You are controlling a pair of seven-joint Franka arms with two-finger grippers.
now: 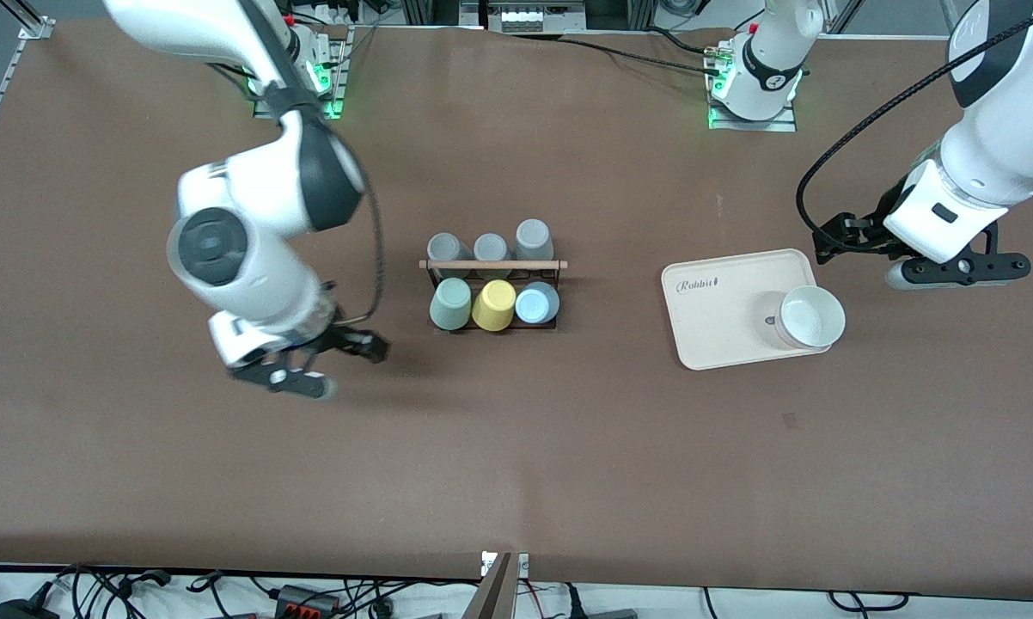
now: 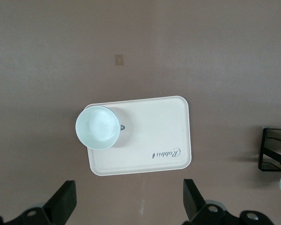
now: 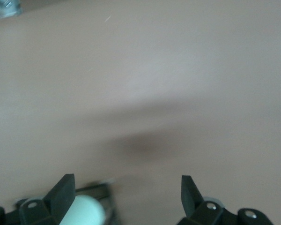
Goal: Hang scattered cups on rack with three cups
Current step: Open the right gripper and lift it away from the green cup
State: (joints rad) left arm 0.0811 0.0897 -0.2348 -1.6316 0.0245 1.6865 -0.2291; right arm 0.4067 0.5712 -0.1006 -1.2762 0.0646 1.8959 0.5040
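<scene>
Both claws stand released with nothing between their fingers. Your right gripper [image 1: 310,371] hangs over bare table [image 1: 516,481] toward the right arm's end, beside the rack [image 1: 492,292]; your left gripper [image 1: 955,268] waits over the table just beside the cream tray [image 1: 723,318], toward the left arm's end.

Start with the big picture: nothing seems left loose on the table. On the tray stands only a white bowl [image 1: 813,315], which is not yours to hang. The rack holds six cups in two rows. In the row nearer the front camera sit the mint-green cup [image 1: 451,303], the yellow cup [image 1: 493,304] and the light blue cup [image 1: 536,302], all mouth-down on their pegs under the wooden rod [image 1: 492,265]. Three grey cups [image 1: 491,247] fill the farther row.

So by my judgement the step in hand is the retreat of the right arm, with the hanging itself done. Do it well by lifting clear before you swing away, so that no finger clips the mint-green cup, which is the one closest to that claw. Keep the fingers spread.

Then check the small things: each cup should sit square on its peg without leaning on its neighbour. The mint-green and yellow cups look to be touching at their sides; whether either is tilted I cannot tell from here.
</scene>
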